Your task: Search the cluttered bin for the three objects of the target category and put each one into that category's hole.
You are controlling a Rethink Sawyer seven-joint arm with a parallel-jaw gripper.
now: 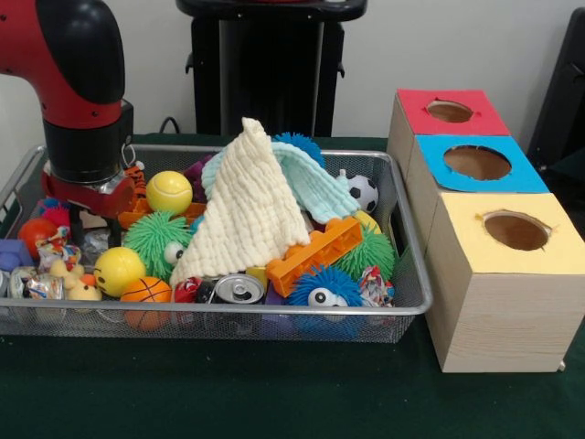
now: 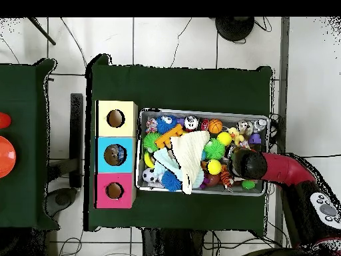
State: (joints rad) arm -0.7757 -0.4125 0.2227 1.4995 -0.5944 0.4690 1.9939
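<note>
Toys crowd the wire bin (image 1: 402, 302) on the green surface (image 1: 274, 393): a cream cloth (image 1: 247, 215) is draped over the middle, with an orange brick (image 1: 315, 256), a soda can (image 1: 238, 289), a yellow ball (image 1: 169, 191) and a small basketball (image 1: 146, 291) around it. Beside the bin stands a wooden box with red (image 1: 450, 111), blue (image 1: 477, 162) and yellow (image 1: 516, 230) holes. The red arm's hand (image 1: 87, 215) is sunk among the toys at one end; whether it grips anything cannot be told.
</note>
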